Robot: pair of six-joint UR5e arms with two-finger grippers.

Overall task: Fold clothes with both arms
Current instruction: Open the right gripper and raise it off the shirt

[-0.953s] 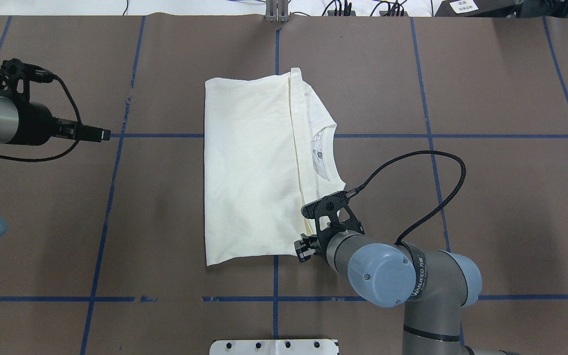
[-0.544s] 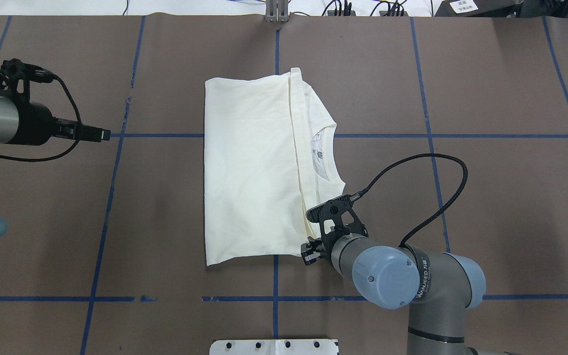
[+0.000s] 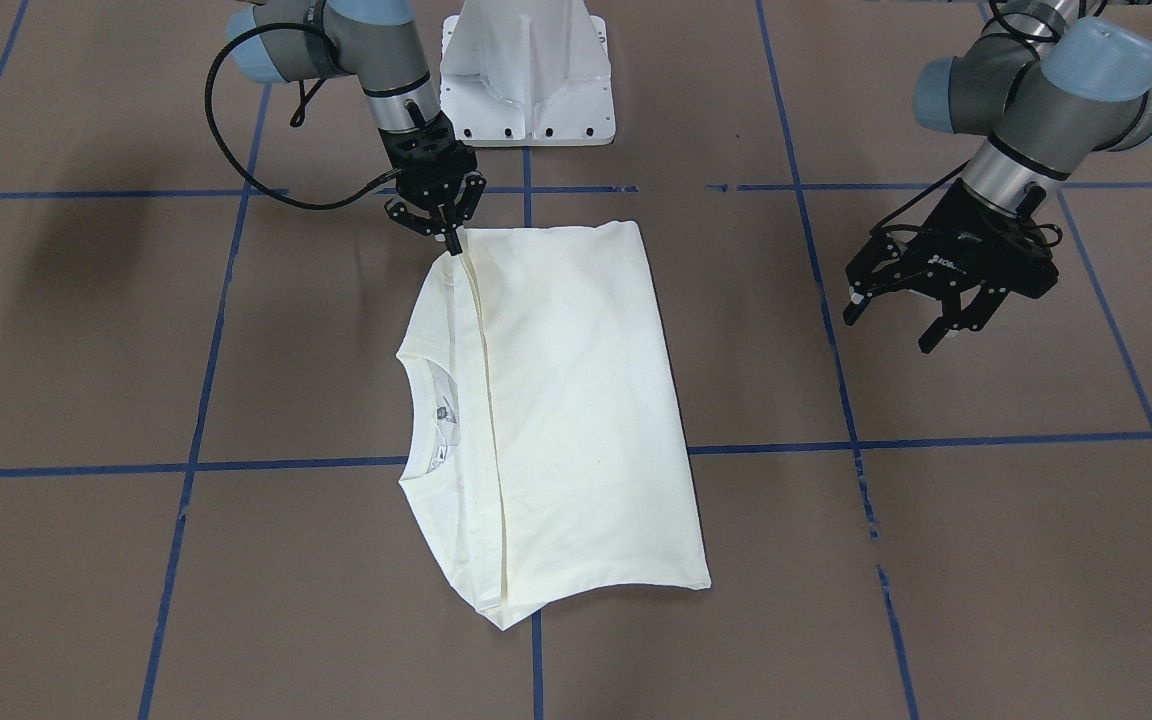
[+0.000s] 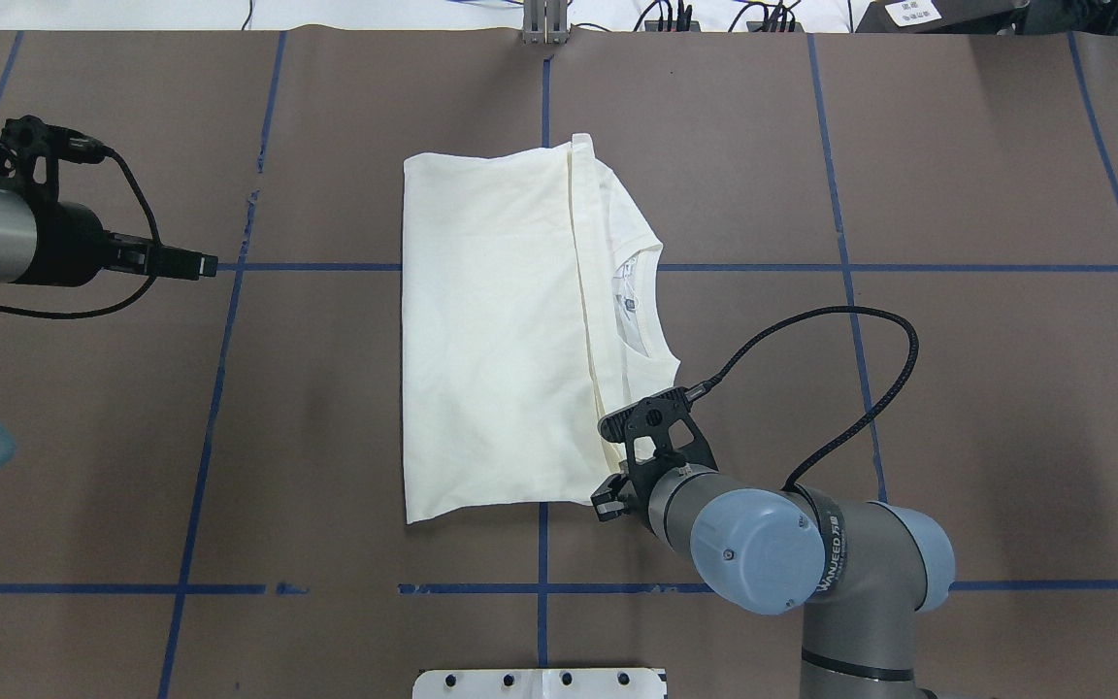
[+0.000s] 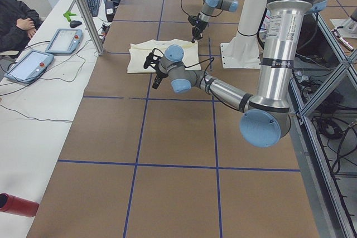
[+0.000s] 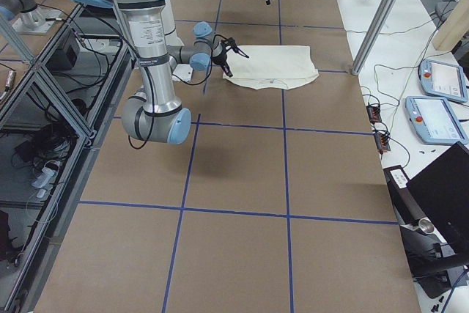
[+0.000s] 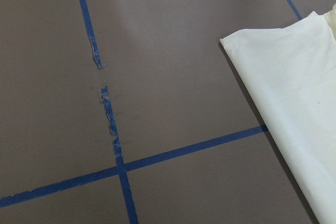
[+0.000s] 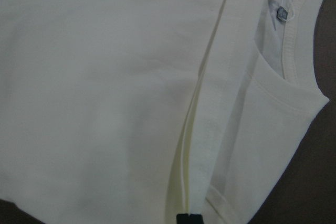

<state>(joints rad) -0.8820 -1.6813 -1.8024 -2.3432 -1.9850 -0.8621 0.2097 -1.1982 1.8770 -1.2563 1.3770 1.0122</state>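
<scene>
The clothes (image 4: 491, 330) are one cream shirt, lying folded and flat at the table's middle, plain side up, with the ribbed neck (image 3: 416, 420) showing at one edge. My right gripper (image 3: 454, 245) points down at the shirt's near corner, shut on the folded edge there. The right wrist view shows its black fingertips (image 8: 189, 219) pinched on that cream seam (image 8: 210, 93). My left gripper (image 3: 888, 330) hovers open and empty above bare table, well clear of the shirt's other side. In the left wrist view only a shirt corner (image 7: 294, 87) appears.
Brown table cover crossed by blue tape lines (image 4: 229, 267). The white pedestal base (image 3: 526, 70) stands at the robot's edge. A side bench with tablets (image 5: 28, 65), cables and a metal post (image 5: 83, 9) runs along the far edge, where a person's sleeve (image 5: 14, 23) rests.
My right wrist has shifted slightly rightward and toward the robot at the shirt's corner. The shirt's outline and the left arm look the same.
</scene>
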